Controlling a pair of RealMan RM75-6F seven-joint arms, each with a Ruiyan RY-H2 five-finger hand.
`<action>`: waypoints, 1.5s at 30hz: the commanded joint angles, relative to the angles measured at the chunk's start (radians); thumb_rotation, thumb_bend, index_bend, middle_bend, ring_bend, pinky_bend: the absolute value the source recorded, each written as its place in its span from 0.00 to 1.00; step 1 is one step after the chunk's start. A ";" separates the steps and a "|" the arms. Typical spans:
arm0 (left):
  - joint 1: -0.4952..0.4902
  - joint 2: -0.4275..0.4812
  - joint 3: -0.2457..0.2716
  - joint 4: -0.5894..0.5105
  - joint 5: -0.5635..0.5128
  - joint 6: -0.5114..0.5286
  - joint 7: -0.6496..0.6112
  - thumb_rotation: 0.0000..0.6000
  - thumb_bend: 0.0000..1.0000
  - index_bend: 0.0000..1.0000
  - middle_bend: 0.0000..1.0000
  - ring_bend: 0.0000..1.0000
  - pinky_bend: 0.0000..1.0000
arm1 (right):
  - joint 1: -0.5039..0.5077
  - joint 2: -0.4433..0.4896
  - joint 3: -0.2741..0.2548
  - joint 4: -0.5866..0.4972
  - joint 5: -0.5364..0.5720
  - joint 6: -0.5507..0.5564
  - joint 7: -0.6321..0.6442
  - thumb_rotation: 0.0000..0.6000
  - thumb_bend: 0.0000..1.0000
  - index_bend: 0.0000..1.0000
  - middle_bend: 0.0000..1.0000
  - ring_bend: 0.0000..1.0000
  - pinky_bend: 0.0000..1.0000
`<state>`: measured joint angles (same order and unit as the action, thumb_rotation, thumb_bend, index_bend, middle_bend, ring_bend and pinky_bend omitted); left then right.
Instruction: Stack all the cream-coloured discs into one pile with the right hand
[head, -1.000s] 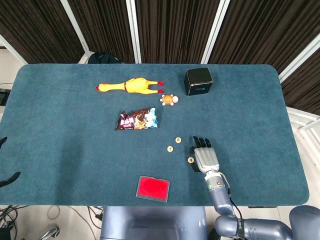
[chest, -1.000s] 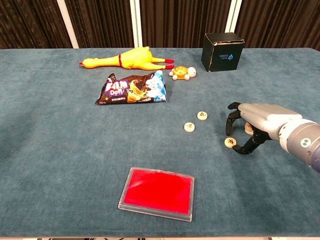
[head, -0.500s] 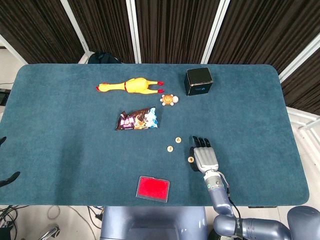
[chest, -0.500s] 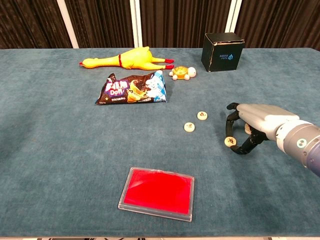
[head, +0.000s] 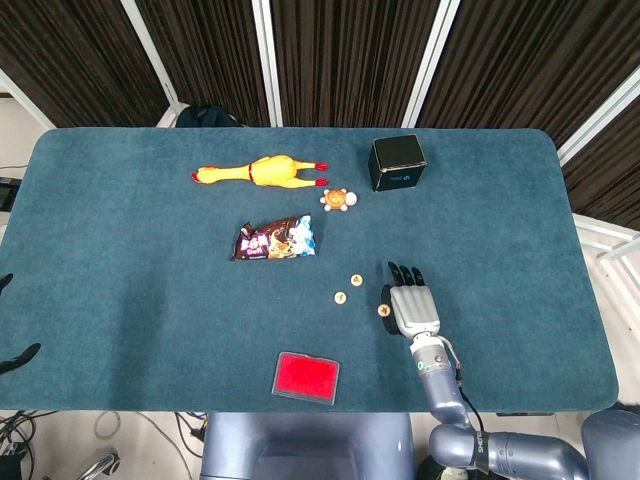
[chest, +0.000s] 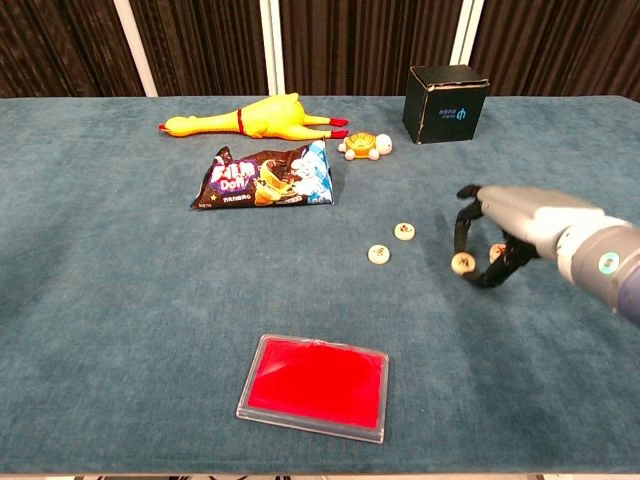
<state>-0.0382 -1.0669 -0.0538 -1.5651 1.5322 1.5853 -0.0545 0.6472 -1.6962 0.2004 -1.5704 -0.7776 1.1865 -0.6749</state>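
Note:
Several small cream-coloured discs lie right of the table's middle. My right hand (chest: 510, 225) hovers palm down and pinches one disc (chest: 461, 262) between thumb and a finger, just above the cloth; the head view shows that disc (head: 381, 311) at the left side of the right hand (head: 413, 305). Another disc (chest: 497, 252) lies half hidden under that hand's fingers. Two more discs (chest: 404, 231) (chest: 378, 254) lie apart to its left, also visible from the head as a far disc (head: 355, 279) and a near disc (head: 340, 297). Only two dark, spread fingertips (head: 22, 356) of my left hand show, over the table at the head view's left edge.
A red flat case (chest: 314, 387) lies near the front edge. A snack bag (chest: 266, 178), a yellow rubber chicken (chest: 252, 116), a small toy turtle (chest: 364, 146) and a black box (chest: 446, 103) sit further back. The blue cloth table (head: 130, 260) extends to the left.
My right hand has closed on the nearest disc and risen a little, drifting towards the back. That disc has left the cloth with it. The other discs have not moved.

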 joint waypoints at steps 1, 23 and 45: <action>0.000 0.000 0.000 -0.001 0.000 0.000 0.000 1.00 0.10 0.12 0.00 0.00 0.03 | 0.012 0.021 0.024 0.004 0.025 -0.008 -0.013 1.00 0.41 0.51 0.00 0.00 0.00; 0.001 0.000 -0.001 -0.003 -0.001 0.001 0.004 1.00 0.10 0.12 0.00 0.00 0.03 | 0.024 0.109 0.029 0.001 0.125 -0.053 -0.026 1.00 0.41 0.51 0.00 0.00 0.00; 0.001 0.000 -0.001 -0.002 -0.001 0.000 0.004 1.00 0.10 0.12 0.00 0.00 0.03 | 0.038 0.101 0.012 0.002 0.143 -0.048 -0.028 1.00 0.41 0.51 0.00 0.00 0.00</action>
<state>-0.0376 -1.0671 -0.0547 -1.5676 1.5312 1.5851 -0.0505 0.6851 -1.5952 0.2122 -1.5687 -0.6343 1.1389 -0.7029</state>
